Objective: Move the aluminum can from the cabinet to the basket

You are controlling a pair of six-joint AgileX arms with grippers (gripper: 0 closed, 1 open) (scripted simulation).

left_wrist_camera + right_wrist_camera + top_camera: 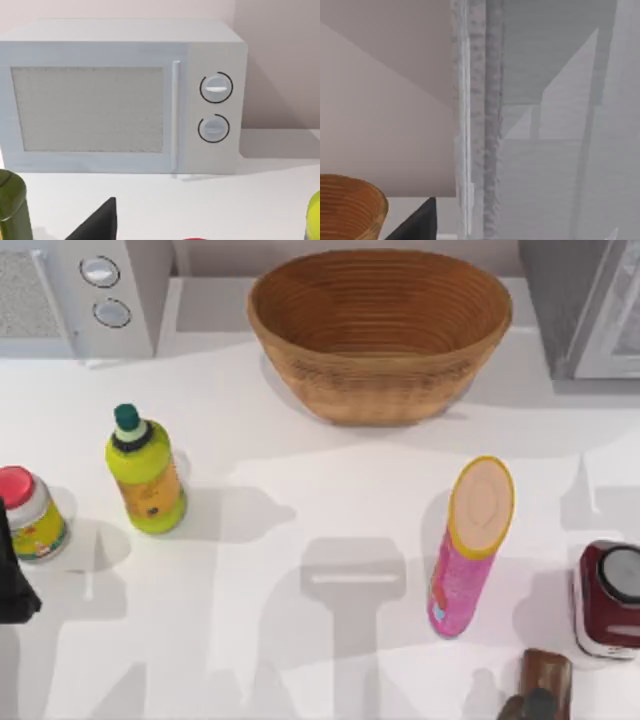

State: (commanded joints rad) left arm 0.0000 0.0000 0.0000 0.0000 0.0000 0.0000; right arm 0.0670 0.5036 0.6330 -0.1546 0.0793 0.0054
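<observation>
The basket (380, 335) sits at the far middle of the table and nothing lies in it, so by my reading the job is barely begun. The cabinet (585, 305) stands at the far right corner, its pale door panel seemingly shut, and the aluminum can is presumably behind that door, though I can't confirm it. The right wrist view stares straight at the cabinet's grey edge and door with the basket rim off to one side, so that arm looks lined up for the door; whether its fingers are open or closed I cannot tell. The left arm (15, 585) waits at the near left edge, and its fingers too I cannot tell. The labels carry no readable writing.
</observation>
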